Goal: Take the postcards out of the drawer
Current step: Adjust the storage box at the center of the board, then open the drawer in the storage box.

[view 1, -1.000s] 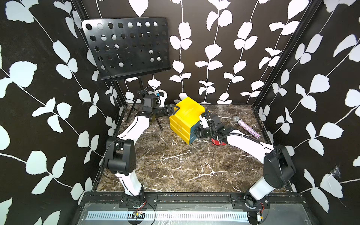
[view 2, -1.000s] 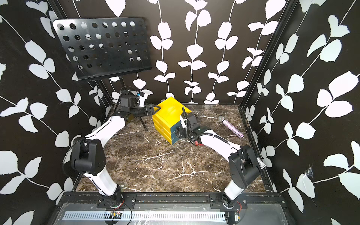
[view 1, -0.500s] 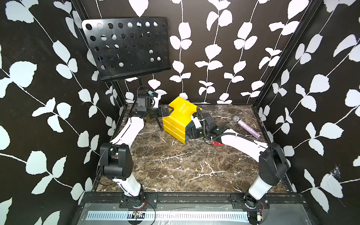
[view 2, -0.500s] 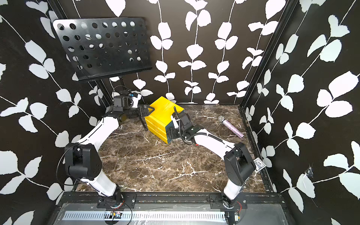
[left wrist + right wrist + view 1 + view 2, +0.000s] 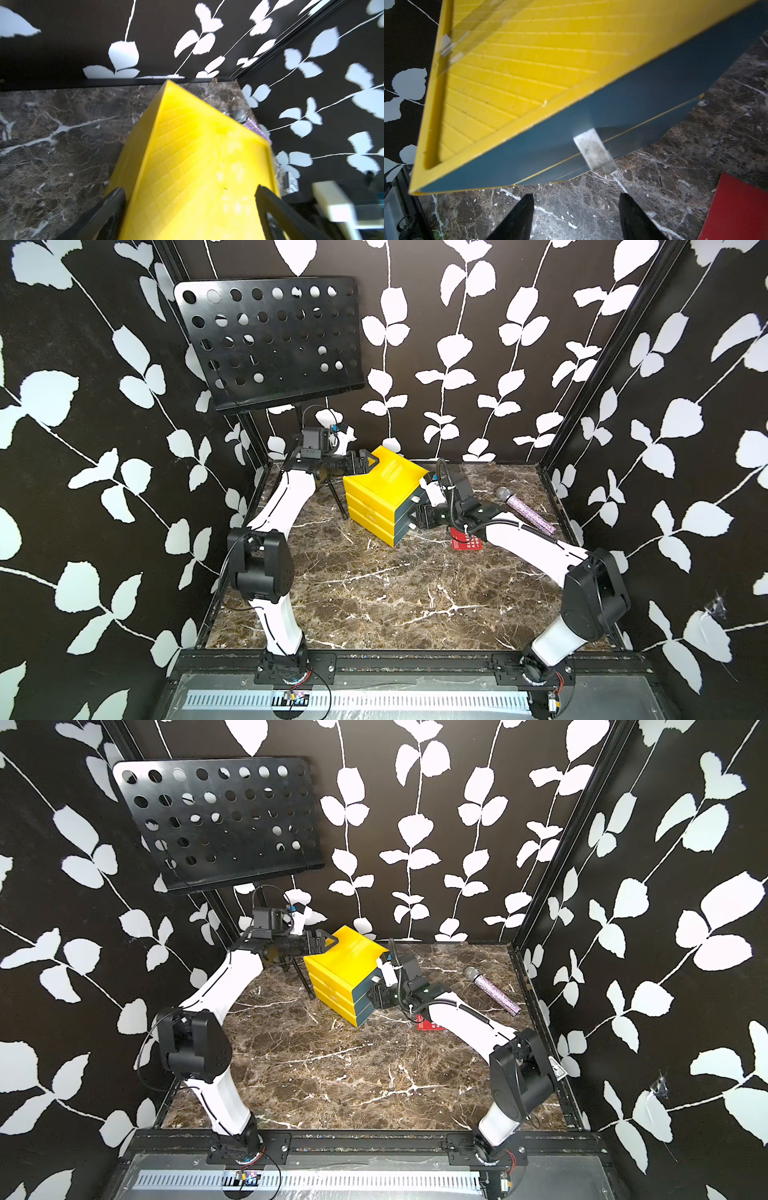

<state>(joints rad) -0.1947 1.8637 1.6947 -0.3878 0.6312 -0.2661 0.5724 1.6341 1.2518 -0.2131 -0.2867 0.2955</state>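
Fingers (image 5: pixel 519 218) on the right gape empty, facing the blue drawer (image 5: pixel 612 116) fronts.

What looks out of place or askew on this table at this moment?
The yellow drawer unit stands turned diagonally to the edges of the table. One red postcard lies on the marble, partly under the right arm. Nothing looks spilled or damaged.
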